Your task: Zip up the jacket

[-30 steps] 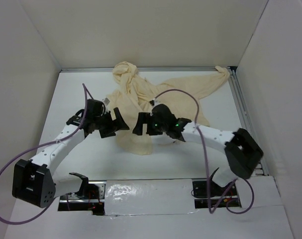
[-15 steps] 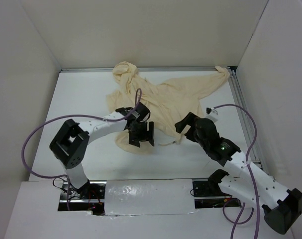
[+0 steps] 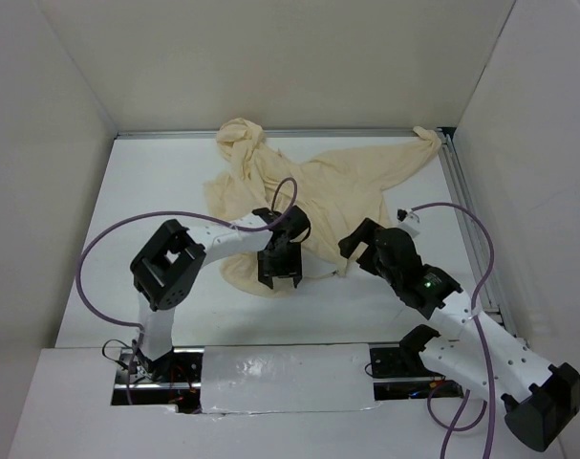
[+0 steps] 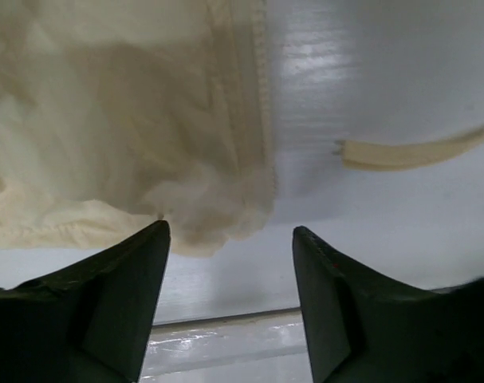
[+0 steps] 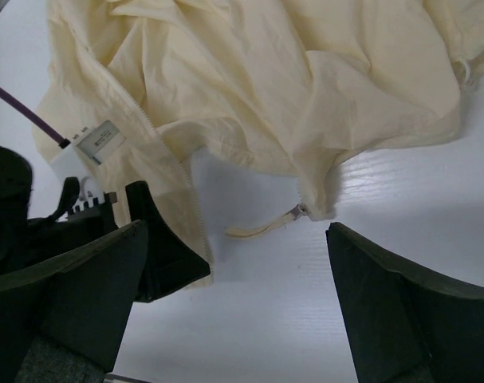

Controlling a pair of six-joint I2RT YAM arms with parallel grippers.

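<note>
Jacket [image 3: 309,191] lies unzipped, crumpled on counter [image 3: 156,191]. Left gripper [image 4: 231,230] jaws wide apart, empty, above hem corner [image 4: 218,211] (zip teeth [image 4: 262,88] cut off at frame top); right gripper [image 5: 238,230] jaws wide, empty.

White table [image 3: 156,186], pale walls [image 3: 299,67], shiny strip [image 3: 280,371], perhaps tape

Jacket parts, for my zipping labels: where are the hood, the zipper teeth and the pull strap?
hood [image 3: 240,142]: top external view, its crumpled middle.
zipper teeth [image 4: 261,80]: left wrist view, toothed front edge.
pull strap [image 5: 261,228]: right wrist view, mid-strap.
</note>
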